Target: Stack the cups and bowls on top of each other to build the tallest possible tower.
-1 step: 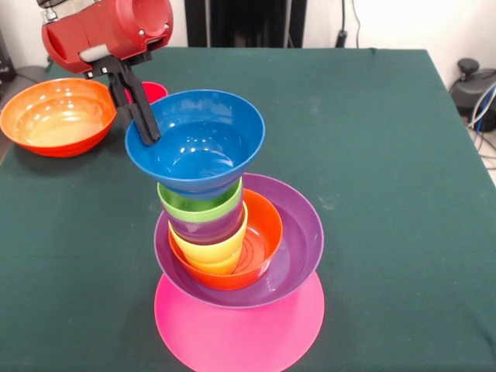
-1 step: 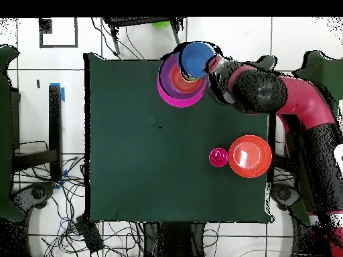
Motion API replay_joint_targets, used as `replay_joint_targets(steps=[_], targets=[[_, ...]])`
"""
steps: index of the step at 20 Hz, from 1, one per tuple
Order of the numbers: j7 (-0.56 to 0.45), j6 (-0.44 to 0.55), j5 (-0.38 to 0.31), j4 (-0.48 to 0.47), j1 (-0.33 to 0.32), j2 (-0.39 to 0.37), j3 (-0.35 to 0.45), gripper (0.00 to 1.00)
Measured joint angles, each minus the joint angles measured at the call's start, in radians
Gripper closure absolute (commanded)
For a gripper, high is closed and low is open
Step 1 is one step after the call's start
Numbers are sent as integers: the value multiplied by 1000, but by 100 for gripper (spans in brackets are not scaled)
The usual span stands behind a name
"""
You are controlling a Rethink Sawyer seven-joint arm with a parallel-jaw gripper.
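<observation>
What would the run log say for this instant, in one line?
hand: shut on glossy blue plastic bowl rim | bowl: held above tower | off-tower: large orange bowl, red cup

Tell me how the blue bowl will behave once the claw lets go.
The blue bowl looks light, glossy, probably slippery. It hangs tilted above the green cup, so may slide or tip. The claw grips its rim.

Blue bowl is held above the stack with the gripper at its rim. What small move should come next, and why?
Probably keep the gripper shut and line the bowl up over the tower. Its fingers pinch the rim of the blue bowl, which is still held above the green cup topping the tower. Letting go now could tip the bowl, which looks slightly tilted.
</observation>
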Motion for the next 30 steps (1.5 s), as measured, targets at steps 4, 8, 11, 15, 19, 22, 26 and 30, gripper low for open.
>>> replay_joint_targets(steps=[4, 8, 11, 15, 19, 22, 26, 30], targets=[[0, 0, -1, 0, -8, 0, 1, 100], [0, 0, -2, 0, -18, 1, 2, 100], [0, 0, -2, 0, -21, 1, 2, 100], [0, 0, -2, 0, -21, 1, 3, 100], [0, 0, -2, 0, -21, 2, 4, 100], [0, 0, -2, 0, -21, 2, 4, 100], [0, 0, -3, 1, -21, 2, 4, 100], [0, 0, -3, 1, -20, 2, 4, 100]])
